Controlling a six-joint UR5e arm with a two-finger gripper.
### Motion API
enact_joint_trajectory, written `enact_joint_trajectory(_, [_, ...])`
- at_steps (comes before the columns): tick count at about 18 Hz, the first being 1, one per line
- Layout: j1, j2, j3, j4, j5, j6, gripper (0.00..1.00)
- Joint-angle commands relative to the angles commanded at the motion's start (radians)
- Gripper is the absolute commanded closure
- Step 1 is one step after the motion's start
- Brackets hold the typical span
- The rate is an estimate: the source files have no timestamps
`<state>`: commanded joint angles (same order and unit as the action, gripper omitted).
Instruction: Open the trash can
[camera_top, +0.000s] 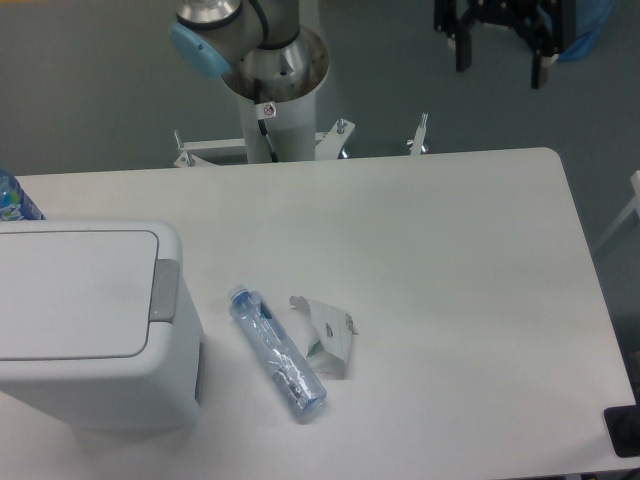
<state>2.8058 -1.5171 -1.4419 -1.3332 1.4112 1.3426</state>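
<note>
The trash can (85, 320) is a large white boxy bin at the left of the table. Its flat lid lies shut, and the grey push tab (165, 290) sits at its right edge. My gripper (500, 65) hangs at the top right of the view, beyond the table's far edge and far from the bin. Its two black fingers (463, 50) point down and stand apart with nothing between them, so it is open.
A clear plastic bottle (278, 352) lies on the table just right of the bin. A crumpled white carton (328, 335) lies beside it. A blue bottle top (14, 198) peeks out behind the bin. The arm's base column (270, 80) stands behind the far edge.
</note>
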Motion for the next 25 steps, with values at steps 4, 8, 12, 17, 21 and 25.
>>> enact_joint_trajectory(4, [-0.069, -0.023, 0.006, 0.017, 0.002, -0.175, 0.0])
enact_joint_trajectory(8, [-0.149, -0.051, 0.005, 0.054, 0.0, -0.292, 0.0])
enact_joint_trajectory(12, [-0.236, -0.1, 0.002, 0.161, -0.002, -0.489, 0.0])
enact_joint_trajectory(17, [-0.328, -0.163, 0.002, 0.301, -0.002, -0.788, 0.0])
enact_joint_trajectory(21, [-0.384, -0.186, 0.0, 0.324, -0.002, -0.937, 0.0])
enact_joint_trajectory(25, [-0.434, -0.203, 0.0, 0.328, -0.003, -1.071, 0.0])
